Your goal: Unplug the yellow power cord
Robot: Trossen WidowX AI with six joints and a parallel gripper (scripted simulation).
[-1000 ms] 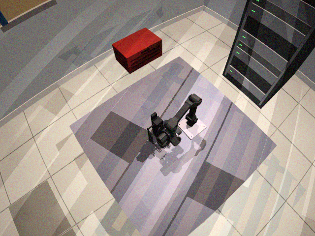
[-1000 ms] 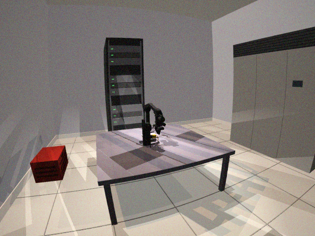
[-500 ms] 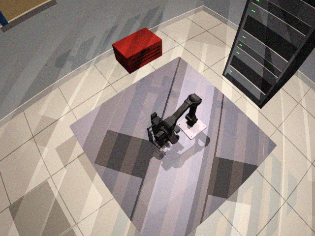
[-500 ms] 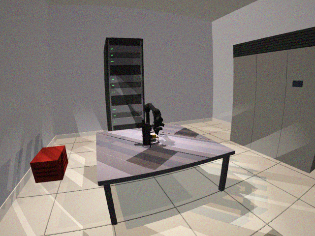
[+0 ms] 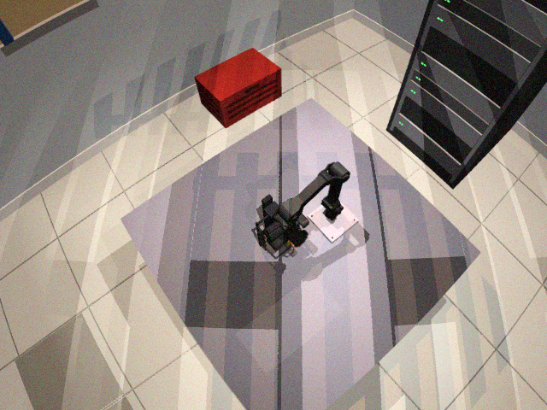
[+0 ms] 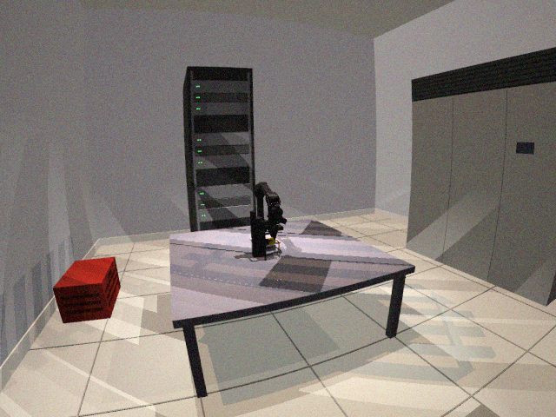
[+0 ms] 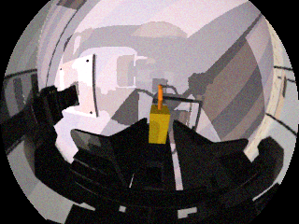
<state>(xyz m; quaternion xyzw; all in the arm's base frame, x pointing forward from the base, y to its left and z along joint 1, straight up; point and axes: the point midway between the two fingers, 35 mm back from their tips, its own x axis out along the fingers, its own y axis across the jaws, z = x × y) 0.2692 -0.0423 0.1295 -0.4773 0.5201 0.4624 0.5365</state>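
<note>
The black parallel-jaw gripper [image 5: 297,238] [image 6: 274,238] [image 7: 160,122] is partly open (a modest gap), with the yellow block-shaped plug [image 7: 159,125] showing between its fingertips; whether it grips, I cannot tell.

And it's a lilac-grey desk [image 5: 247,353] [image 6: 215,291], striped with paler bands and dark patches, black along its edges! Beyond one corner, the server rack [image 5: 477,154] [image 6: 188,148] is black with green lights; off another edge, the chest [image 5: 240,73] [image 6: 87,274] glows red.
</note>
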